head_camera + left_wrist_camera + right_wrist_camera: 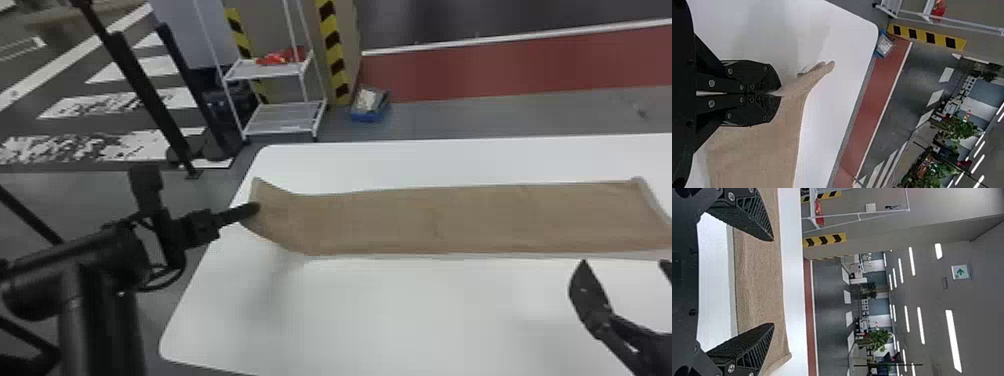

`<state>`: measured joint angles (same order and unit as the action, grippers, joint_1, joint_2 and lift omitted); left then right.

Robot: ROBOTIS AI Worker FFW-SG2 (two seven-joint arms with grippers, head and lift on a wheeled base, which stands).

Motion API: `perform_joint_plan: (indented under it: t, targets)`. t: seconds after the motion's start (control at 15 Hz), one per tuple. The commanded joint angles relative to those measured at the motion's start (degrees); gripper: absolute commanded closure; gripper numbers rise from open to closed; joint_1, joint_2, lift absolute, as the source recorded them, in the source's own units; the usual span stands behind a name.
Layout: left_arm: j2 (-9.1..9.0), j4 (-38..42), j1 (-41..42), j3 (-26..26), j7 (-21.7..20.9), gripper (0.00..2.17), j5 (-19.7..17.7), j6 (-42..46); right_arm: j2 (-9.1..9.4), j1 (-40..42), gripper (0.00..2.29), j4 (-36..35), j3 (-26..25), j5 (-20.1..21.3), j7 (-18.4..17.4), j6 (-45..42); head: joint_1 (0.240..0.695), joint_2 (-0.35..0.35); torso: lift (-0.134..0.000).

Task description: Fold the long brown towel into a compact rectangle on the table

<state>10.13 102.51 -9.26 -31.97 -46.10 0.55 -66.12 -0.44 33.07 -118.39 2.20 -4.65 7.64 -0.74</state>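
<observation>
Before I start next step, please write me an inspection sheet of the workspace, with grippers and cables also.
Surface: white table, under the towel.
Job's things: brown towel laid out long, left end raised, unfolded.
Clutter: blue box on the floor beyond the table.
Grippers: left gripper shut on the towel's left end; right gripper open, on the towel's near side.
Cables: black loop at the left arm.
Surroundings: white rack behind.
</observation>
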Motion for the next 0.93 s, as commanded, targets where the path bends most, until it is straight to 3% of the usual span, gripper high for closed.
perform_joint_plan:
  t: [0.0,0.07,0.2,0.47,0.6,0.87]
  targets:
    - [-3.27,11.0,0.6,3.8,1.5,2.15,-1.7,-9.8,0.49,0.2,0.11,0.0,0.0,0.0,0.0,0.0,0.695,0.277,-0.123]
    - [-4.59,14.5,0.6,7.4,3.1,2.15,-1.3,-12.1,0.49,0.2,0.11,0.0,0.0,-0.1,0.0,0.0,0.695,0.257,-0.123]
    - [-4.68,18.8,-0.8,15.3,7.4,2.15,-1.2,-16.3,0.49,0.3,0.11,0.0,0.0,-0.1,0.0,0.0,0.695,0.182,-0.123]
    - [-10.27,21.2,-6.1,29.3,12.3,2.15,3.5,-22.1,0.49,0.5,0.11,0.0,0.0,-0.2,0.0,-0.2,0.695,0.069,-0.123]
    - [-10.27,18.0,-9.2,35.9,16.5,2.15,6.3,-22.1,0.49,0.4,0.11,0.0,0.0,-0.2,0.0,-0.2,0.695,-0.016,-0.123]
    - [-10.27,9.3,-12.6,41.6,23.3,2.15,5.4,-18.0,0.49,0.4,0.11,0.2,0.0,-0.2,0.0,0.0,0.695,-0.057,-0.123]
